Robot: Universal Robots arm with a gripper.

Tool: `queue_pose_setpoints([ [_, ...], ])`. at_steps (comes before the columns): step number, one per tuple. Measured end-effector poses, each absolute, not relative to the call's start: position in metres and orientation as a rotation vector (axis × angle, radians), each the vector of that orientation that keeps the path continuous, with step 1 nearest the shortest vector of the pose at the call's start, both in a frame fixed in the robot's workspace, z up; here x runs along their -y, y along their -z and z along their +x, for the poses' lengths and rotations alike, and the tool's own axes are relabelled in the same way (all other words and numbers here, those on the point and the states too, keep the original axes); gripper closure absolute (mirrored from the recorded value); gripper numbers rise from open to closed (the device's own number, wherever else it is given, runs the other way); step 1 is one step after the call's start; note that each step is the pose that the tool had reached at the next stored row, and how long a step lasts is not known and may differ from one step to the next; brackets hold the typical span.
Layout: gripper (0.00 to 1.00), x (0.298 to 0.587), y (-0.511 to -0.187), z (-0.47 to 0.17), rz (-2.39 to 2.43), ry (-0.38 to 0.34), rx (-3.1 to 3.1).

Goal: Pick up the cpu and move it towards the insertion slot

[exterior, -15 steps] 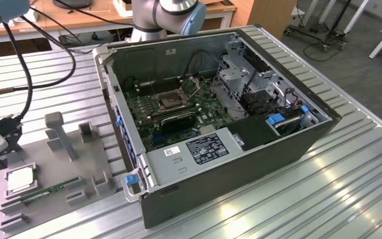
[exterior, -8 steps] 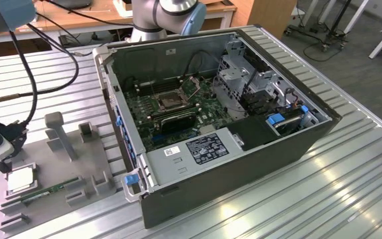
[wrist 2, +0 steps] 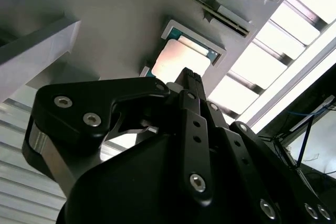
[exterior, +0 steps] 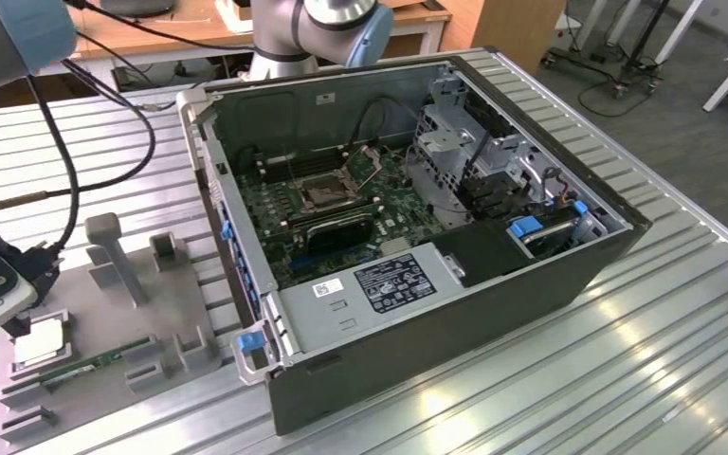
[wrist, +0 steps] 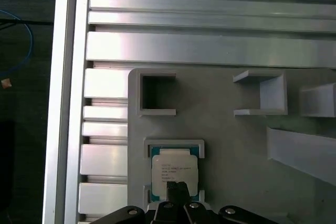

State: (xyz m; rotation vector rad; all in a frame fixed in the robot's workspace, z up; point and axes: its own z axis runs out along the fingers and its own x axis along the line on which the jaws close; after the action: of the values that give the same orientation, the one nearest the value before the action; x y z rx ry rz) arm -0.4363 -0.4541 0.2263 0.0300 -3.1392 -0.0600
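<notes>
In the exterior view, the cpu (exterior: pixel 38 341), a small flat square chip with a silvery-white metal top, is seen lying flat in a recess of a grey plastic fixture plate (exterior: pixel 99 322) at the exterior view's left. The plate is set on a ribbed aluminium desk (exterior: pixel 667 379). Being nearly square, the chip has no clear long axis; its edges are lined up with the recess walls. The black and white gripper (exterior: pixel 12 324) is held just above it. A long narrow green memory stick (exterior: pixel 86 364) is laid in the plate near the chip. Well apart, inside an open dark grey computer case (exterior: pixel 377 370), the insertion slot (exterior: pixel 318 194) is seen as a square silver-framed socket with a dark centre on green circuit board. A white printed label (exterior: pixel 393 282) is fixed on a metal box in the case; its writing cannot be made out.

In the second wrist view, the black fingers (wrist 2: pixel 195 124) are seen drawn together with no gap, and their tip (wrist 2: pixel 189 76) is poised over the chip (wrist 2: pixel 178 56). Whether the chip is touched cannot be told.

In the first wrist view, the chip (wrist: pixel 175 169) is shown with its top up in its frame, and several lines of dark print are carried on it, too small to be read. The joined fingertips (wrist: pixel 178 191) overlap one edge of it. A square walled pocket (wrist: pixel 157 94) is seen just beside the recess.
</notes>
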Motion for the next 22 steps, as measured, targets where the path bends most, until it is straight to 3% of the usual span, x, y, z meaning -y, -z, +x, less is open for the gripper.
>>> queue_pose_setpoints([
  [22,0.89,0.455,-0.209,-0.434,0.03,0.059,3.139],
])
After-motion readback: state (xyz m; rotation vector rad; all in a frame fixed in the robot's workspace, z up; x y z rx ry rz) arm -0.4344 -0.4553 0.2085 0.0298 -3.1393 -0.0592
